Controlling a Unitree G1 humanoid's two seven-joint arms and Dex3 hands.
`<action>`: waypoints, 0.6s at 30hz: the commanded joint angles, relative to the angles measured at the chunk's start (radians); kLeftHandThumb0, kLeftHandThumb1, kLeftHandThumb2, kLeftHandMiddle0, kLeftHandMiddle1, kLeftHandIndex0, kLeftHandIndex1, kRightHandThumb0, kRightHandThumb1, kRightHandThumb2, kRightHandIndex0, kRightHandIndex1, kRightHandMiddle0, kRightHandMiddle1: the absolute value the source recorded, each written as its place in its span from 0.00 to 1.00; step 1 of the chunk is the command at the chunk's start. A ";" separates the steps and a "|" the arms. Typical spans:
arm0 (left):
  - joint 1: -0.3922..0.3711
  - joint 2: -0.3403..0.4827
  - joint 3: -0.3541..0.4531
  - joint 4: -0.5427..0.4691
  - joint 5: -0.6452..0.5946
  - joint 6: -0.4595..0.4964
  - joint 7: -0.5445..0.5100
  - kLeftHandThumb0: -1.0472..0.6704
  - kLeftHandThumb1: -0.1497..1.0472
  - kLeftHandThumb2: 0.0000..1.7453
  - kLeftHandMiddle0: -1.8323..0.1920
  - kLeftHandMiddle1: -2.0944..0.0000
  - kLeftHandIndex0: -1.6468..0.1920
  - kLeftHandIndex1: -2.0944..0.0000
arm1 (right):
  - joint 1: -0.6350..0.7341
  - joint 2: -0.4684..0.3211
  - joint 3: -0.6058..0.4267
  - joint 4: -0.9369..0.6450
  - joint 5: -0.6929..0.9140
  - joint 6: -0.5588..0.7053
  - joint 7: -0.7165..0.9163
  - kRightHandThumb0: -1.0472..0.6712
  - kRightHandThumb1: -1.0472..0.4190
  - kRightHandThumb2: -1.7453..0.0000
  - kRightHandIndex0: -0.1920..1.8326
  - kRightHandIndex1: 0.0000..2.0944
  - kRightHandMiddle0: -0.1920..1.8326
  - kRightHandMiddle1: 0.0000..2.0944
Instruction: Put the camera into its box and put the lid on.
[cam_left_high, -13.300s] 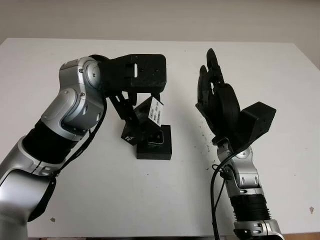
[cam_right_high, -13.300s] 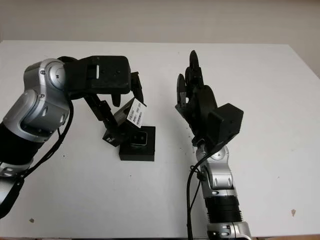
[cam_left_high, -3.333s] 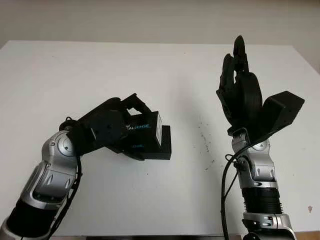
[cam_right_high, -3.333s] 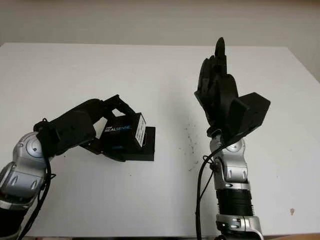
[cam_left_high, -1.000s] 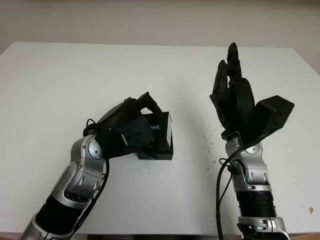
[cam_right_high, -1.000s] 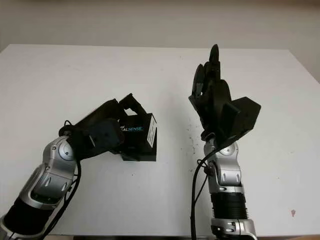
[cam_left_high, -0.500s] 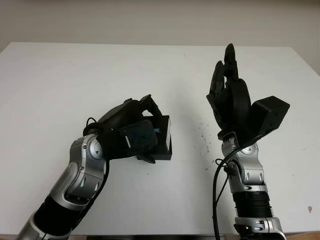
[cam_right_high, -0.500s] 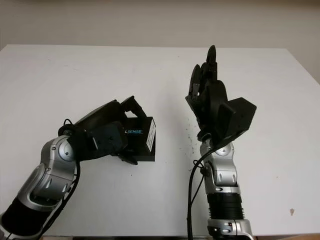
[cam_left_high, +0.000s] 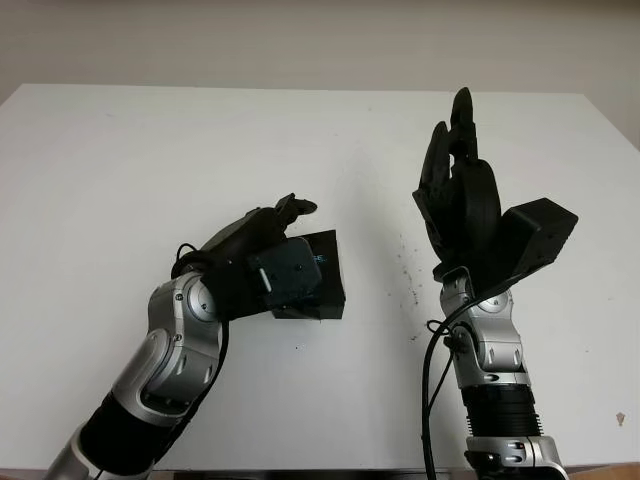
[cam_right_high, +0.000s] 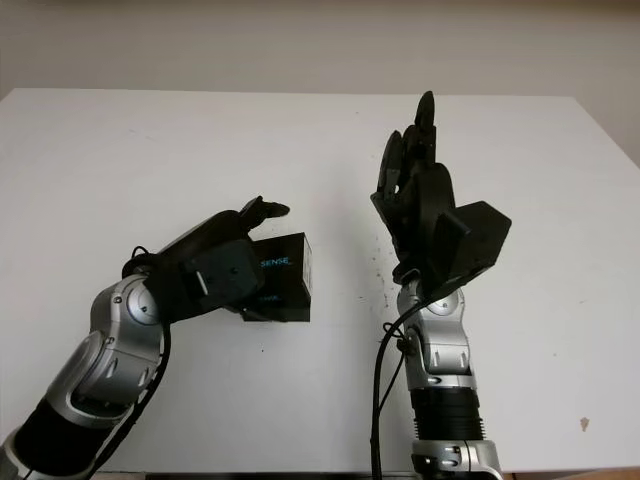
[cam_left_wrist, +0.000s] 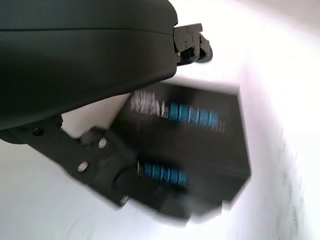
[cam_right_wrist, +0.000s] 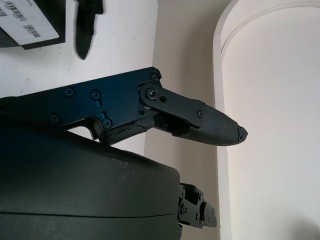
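Observation:
The black camera box lies on the white table with its lid on; the lid's top reads "SENSE". The camera is hidden inside. My left hand is open against the box's left side, with one finger lifted above the lid's far edge. In the left wrist view the printed lid lies just past the hand's lower finger. My right hand is open and held upright in the air to the right of the box, a clear gap away. The box's labelled corner appears in the right wrist view.
Small dark specks dot the table between the box and the right arm. The table's far edge meets a plain wall. Bare table surface stretches to the left, behind and to the far right.
The left hand brought the lid over the box base, set it down on it, and has now lifted its fingers off the lid. The right hand stayed raised, drifting slightly.

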 joint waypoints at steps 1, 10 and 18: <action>0.006 -0.009 -0.018 -0.021 -0.004 0.021 -0.013 0.26 1.00 0.22 1.00 0.96 1.00 1.00 | 0.003 0.002 0.001 -0.004 0.000 -0.016 0.001 0.25 0.00 0.60 0.00 0.01 0.00 0.00; 0.003 0.046 -0.040 -0.062 0.012 0.034 -0.058 0.25 1.00 0.24 1.00 1.00 1.00 1.00 | 0.001 0.016 0.008 -0.002 -0.009 -0.013 -0.020 0.25 0.00 0.60 0.01 0.01 0.01 0.00; 0.002 0.089 -0.039 -0.087 0.016 -0.001 -0.096 0.26 1.00 0.22 1.00 1.00 1.00 1.00 | 0.002 0.033 0.012 -0.004 -0.011 -0.008 -0.036 0.24 0.00 0.61 0.01 0.02 0.02 0.01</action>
